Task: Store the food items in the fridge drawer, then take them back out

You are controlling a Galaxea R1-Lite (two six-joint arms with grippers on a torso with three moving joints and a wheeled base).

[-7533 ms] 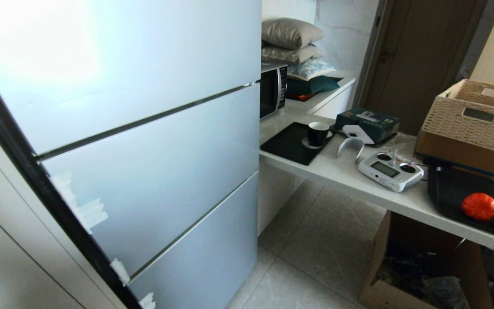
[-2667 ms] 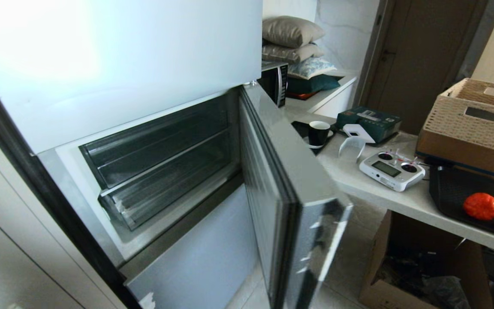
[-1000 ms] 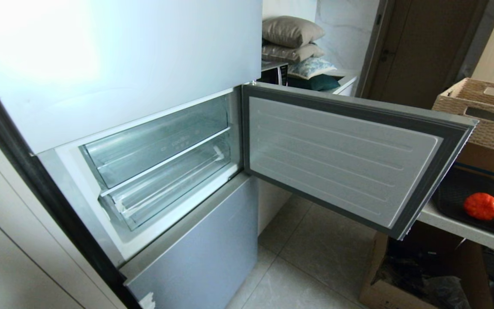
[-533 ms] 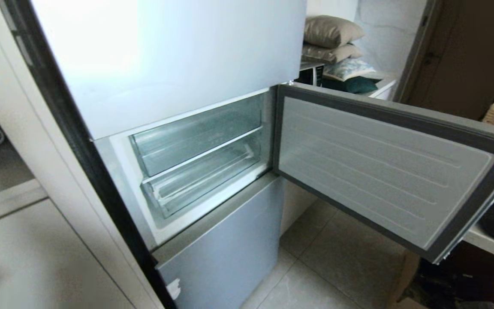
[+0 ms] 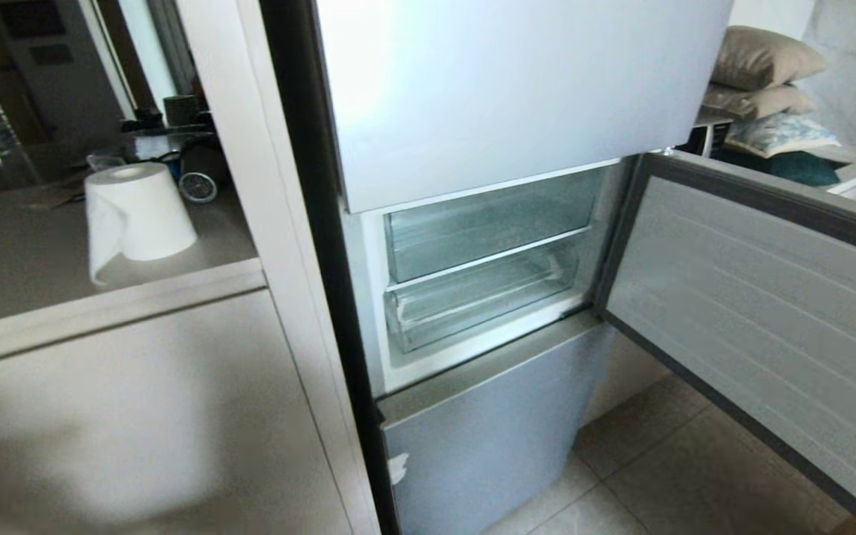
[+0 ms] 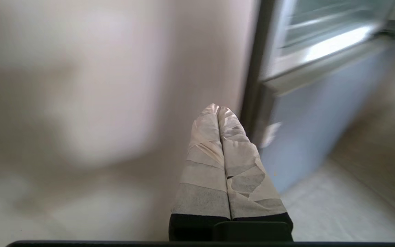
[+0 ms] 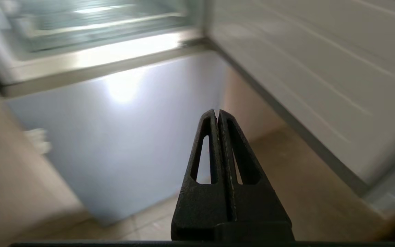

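Head view: fridge drawer (image 5: 472, 301) closed at 1 o'clock, middle door (image 5: 762, 312) open at 3.
Left gripper (image 6: 218, 109): pressed together, empty.
Right gripper (image 7: 217, 112): pressed together, empty.

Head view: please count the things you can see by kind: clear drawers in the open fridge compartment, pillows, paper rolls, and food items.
Clear drawers: 2 (upper bin, fridge drawer)
Pillows: 4
Paper rolls: 1
Food items: 0 in view
Total: 7

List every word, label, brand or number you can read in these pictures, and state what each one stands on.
None can be read.
The upper clear bin inside the open fridge shows no legible print.
The white tape scrap on the lower fridge panel is blank.
The items behind the paper towel roll are too small and blurred to read.
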